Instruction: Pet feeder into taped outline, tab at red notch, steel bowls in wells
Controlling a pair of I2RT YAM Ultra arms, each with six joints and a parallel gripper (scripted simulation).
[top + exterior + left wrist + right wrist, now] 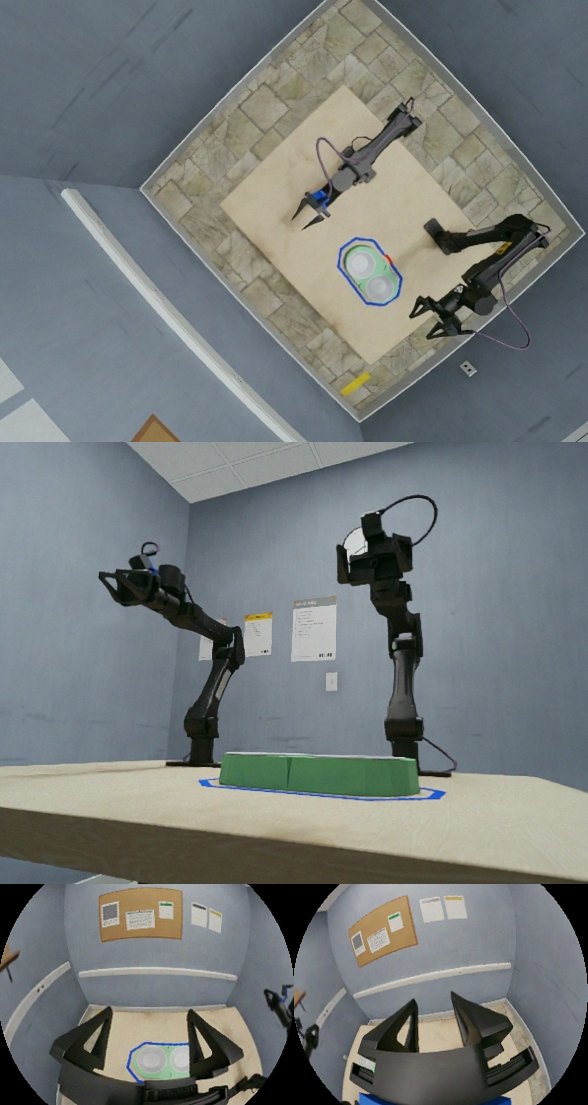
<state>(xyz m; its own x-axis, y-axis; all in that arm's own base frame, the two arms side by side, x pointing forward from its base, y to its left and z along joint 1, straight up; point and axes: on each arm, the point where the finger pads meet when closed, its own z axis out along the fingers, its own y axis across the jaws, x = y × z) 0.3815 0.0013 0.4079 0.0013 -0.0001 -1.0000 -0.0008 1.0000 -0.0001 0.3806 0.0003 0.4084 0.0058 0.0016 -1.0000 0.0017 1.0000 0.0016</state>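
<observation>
Pet feeder (371, 274) (320, 774) (165, 1073) (367, 1064), lower centre from above, inside the blue outline (357, 291) (436, 795) (128, 1064); left gripper (420, 327) (371, 567) (150, 1010) (314, 1028) wide, right gripper (298, 224) (109, 573) (267, 994) (433, 996) half-parted, both empty; central wall notice (314, 632) illegible.

You have here one pet feeder (384, 268) (320, 774) (168, 1075), two steel bowls (361, 264) (380, 288) (151, 1060) (181, 1060), one taped outline (353, 286) (325, 796) (129, 1064), one red notch (389, 259), two arms (365, 160) (512, 257) (205, 707) (404, 682) (281, 1009) (311, 1037), two grippers (298, 224) (420, 327) (110, 573) (372, 562) (150, 1010) (433, 997), one table (280, 175) (250, 827) (148, 1024) (434, 1037), and, wall-mounted, one corkboard (154, 432) (113, 933) (403, 943) bearing three sheets (110, 914) (140, 920) (166, 910) (358, 943) (378, 939) (395, 921).
</observation>
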